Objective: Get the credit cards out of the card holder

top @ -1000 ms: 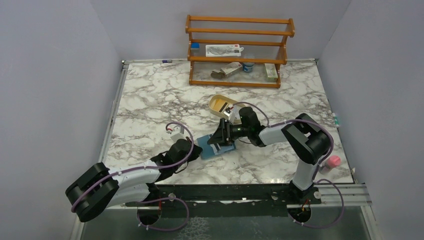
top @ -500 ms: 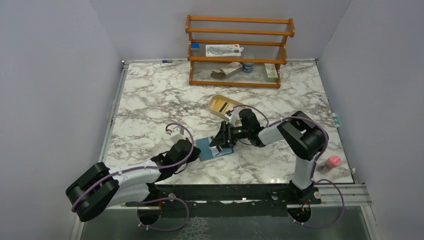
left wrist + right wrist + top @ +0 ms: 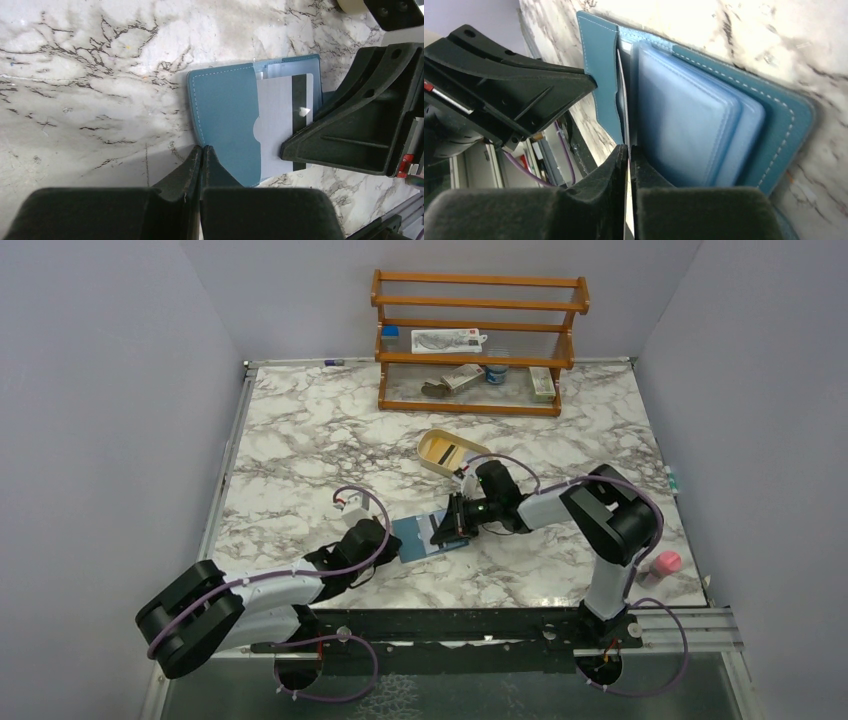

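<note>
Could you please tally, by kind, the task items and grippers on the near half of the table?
Card holder: 1
Credit card showing, partly out of its slot: 1
Tan tray: 0
Grippers: 2, left gripper and right gripper
Total: 4

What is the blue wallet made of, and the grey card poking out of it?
The wallet looks like leather or fake leather: matte teal with pale stitching along its edge. The card looks like thin smooth plastic, pale grey with a dark stripe, and a small bright glint.
</note>
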Controlling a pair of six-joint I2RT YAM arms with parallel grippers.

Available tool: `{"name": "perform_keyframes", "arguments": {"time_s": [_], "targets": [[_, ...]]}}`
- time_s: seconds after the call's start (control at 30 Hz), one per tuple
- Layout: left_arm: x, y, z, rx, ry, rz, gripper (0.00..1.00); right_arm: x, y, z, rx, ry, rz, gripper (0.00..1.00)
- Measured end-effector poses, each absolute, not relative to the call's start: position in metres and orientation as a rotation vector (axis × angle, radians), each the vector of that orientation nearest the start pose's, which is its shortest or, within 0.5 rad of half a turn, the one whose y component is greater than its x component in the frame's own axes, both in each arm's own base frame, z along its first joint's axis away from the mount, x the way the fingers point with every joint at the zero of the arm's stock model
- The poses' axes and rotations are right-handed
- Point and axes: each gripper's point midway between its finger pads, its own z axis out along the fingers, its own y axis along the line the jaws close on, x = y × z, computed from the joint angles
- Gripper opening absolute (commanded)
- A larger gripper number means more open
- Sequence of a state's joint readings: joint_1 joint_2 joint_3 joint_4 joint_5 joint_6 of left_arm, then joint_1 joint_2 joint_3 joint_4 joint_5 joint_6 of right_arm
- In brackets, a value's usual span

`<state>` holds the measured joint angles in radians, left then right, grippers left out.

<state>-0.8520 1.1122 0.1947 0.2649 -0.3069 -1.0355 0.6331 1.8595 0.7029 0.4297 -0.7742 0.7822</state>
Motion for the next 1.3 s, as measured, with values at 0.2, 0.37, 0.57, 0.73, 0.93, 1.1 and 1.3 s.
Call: {"name": "perform_keyframes", "arguments": {"time_s": [0.2,0.37,0.57,0.73,0.93,1.1,1.3], "targets": [[0.204,-0.205,0.022,-0.381,2.247,-0.707,0.00,0.210,0.319,0.029,-0.301,2.605,1.410,0.01],[0.205,-0.205,0.023,-0.377,2.245,-0.707,0.00,0.222,0.304,0.043,-0.298,2.601,1.265,0.01],[0.205,-0.205,0.023,-0.373,2.243,-0.707,0.00,0.265,0.297,0.102,-0.259,2.433,1.146,0.01],[0.205,-0.205,0.029,-0.370,2.229,-0.721,0.00,0.306,0.292,0.141,-0.088,2.312,1.126,0.01],[0.205,-0.205,0.036,-0.372,2.211,-0.741,0.00,0.349,0.284,0.134,0.208,2.337,1.109,0.01],[0.203,-0.203,0.039,-0.374,2.197,-0.754,0.00,0.367,0.273,0.115,0.371,2.367,1.066,0.01],[0.197,-0.197,0.036,-0.375,2.201,-0.751,0.00,0.378,0.256,0.110,0.483,2.358,1.027,0.01]]}}
